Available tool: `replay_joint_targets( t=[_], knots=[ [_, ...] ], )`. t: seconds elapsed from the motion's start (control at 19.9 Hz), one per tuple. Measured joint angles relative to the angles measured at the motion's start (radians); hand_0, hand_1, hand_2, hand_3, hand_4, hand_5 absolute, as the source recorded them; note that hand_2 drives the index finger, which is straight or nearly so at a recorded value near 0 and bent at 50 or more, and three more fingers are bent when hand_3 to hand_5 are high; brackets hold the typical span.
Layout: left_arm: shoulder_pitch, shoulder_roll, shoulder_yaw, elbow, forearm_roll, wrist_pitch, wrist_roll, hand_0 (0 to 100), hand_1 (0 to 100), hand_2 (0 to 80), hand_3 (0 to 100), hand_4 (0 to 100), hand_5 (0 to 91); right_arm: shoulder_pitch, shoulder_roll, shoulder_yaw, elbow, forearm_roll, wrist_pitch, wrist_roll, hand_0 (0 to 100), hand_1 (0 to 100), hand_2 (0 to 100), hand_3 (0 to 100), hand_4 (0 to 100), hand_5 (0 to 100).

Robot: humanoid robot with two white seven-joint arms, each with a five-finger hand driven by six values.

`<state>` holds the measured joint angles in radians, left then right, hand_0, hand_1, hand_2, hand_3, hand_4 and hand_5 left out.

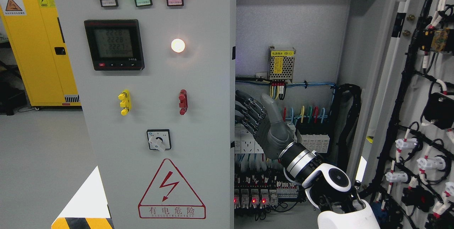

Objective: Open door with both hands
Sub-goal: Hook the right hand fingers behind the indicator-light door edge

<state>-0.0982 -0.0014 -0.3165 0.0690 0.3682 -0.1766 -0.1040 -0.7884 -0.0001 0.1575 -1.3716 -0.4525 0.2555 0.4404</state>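
The grey electrical cabinet's left door stands shut, carrying three indicator lamps, a meter and a rotary switch. The right door is swung wide open to the right, its wired inner side facing me. My right hand comes in from the lower right and hangs in the open cabinet mouth, palm toward the left door. Its fingers are stretched out and end right at that door's inner edge, thumb pointing up, holding nothing. Whether the fingertips touch the edge is unclear. The left hand is out of sight.
Inside the cabinet are a small power supply, coloured wiring and rows of breakers just behind the hand. A yellow storage cabinet stands at the far left on the grey floor. A black-and-yellow striped edge shows at the bottom left.
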Motion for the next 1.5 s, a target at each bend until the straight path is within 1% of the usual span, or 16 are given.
replay_joint_targets(
  t=[0.05,0.2,0.35,0.5,0.6,0.8,0.95,1.1,1.5],
  knots=[
    [0.0,-0.004,0.0,0.0,0.0,0.0,0.0,0,0,0.0,1,0,0.0,-0.002,0.0,-0.001,0.004,-0.003,0.0,0.004,22,0,0,0,0,0],
    [0.0,-0.014,0.0,0.0,0.0,0.0,0.0,0,0,0.0,1,0,0.0,-0.012,0.0,-0.003,0.018,-0.013,0.0,0.049,22,0,0,0,0,0],
    [0.0,-0.022,0.0,0.0,0.0,0.0,0.0,0,0,0.0,1,0,0.0,-0.022,0.0,-0.009,0.035,-0.02,0.001,0.077,22,0,0,0,0,0],
    [0.0,-0.031,0.0,0.0,0.0,0.0,0.0,0,0,0.0,1,0,0.0,-0.03,0.0,-0.014,0.052,-0.025,0.001,0.115,22,1,0,0,0,0],
    [0.0,-0.035,0.0,0.0,0.0,0.0,0.0,0,0,0.0,1,0,0.0,-0.034,0.0,-0.017,0.063,-0.027,0.001,0.13,22,1,0,0,0,0],
    [0.0,-0.042,0.0,0.0,-0.001,0.0,0.0,0,0,0.0,1,0,0.0,-0.042,0.0,-0.021,0.082,-0.029,0.001,0.143,22,1,0,0,0,0],
    [0.0,-0.045,0.0,0.0,-0.001,0.0,-0.001,0,0,0.0,0,0,0.0,-0.047,0.0,-0.023,0.092,-0.031,0.001,0.146,22,2,0,0,0,0],
    [0.0,-0.047,0.0,0.001,-0.001,0.0,-0.003,0,0,0.0,0,0,0.0,-0.054,0.0,-0.025,0.101,-0.031,0.001,0.165,22,2,0,0,0,0],
    [0.0,-0.05,-0.001,0.001,-0.002,0.0,-0.001,0,0,0.0,0,0,0.0,-0.069,0.0,-0.028,0.12,-0.031,0.001,0.188,22,2,0,0,0,0]
  ],
)
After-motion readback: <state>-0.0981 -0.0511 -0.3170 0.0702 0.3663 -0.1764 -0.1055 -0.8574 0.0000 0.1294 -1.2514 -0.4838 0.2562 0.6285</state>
